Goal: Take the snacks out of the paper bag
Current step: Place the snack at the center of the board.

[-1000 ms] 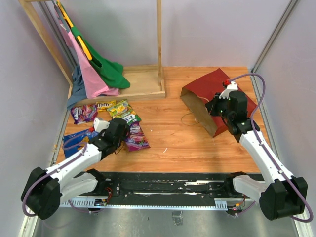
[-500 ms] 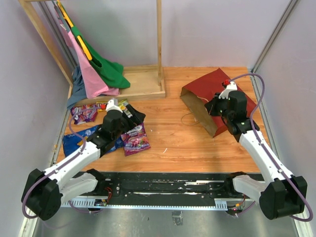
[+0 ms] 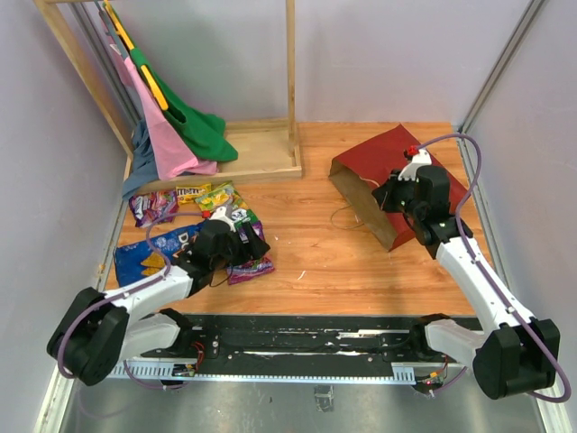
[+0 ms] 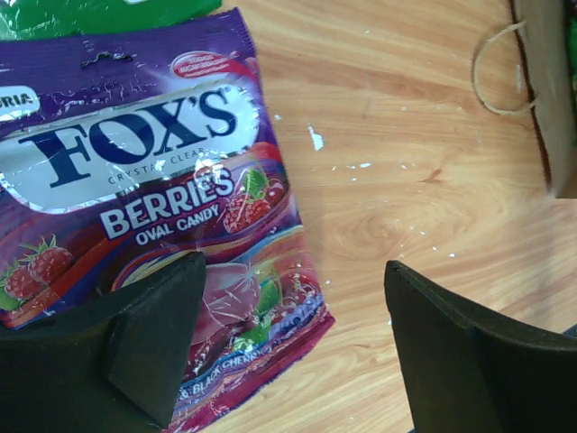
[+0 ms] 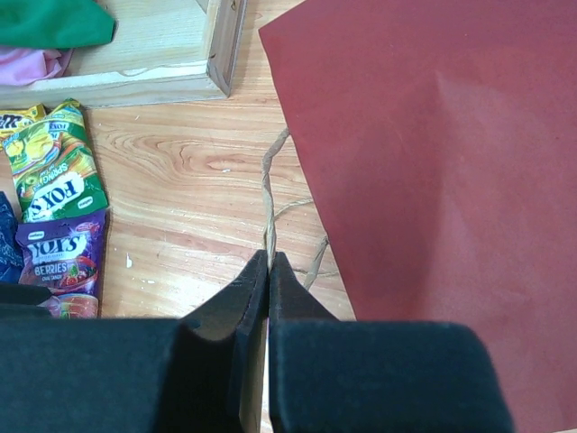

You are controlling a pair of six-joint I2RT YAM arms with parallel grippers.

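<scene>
Right gripper (image 5: pixel 269 260) pinches the paper bag (image 5: pixel 433 180), contents unclear; left gripper (image 4: pixel 293 280) spread over purple packet (image 4: pixel 135 162).

paper bag (image 3: pixel 388 149): dark red outside, brown inside | berry candy packet (image 4: pixel 135 180): purple, white band with dark blue letters, red berries printed | chip bag (image 3: pixel 140 257): blue with some yellow | green candy packet (image 5: pixel 59 185): green and yellow | pink cloth (image 3: pixel 162 144): plain pink | green cloth (image 3: pixel 203 131): plain dark green | table (image 3: pixel 315 244): orange-brown wood grain
</scene>
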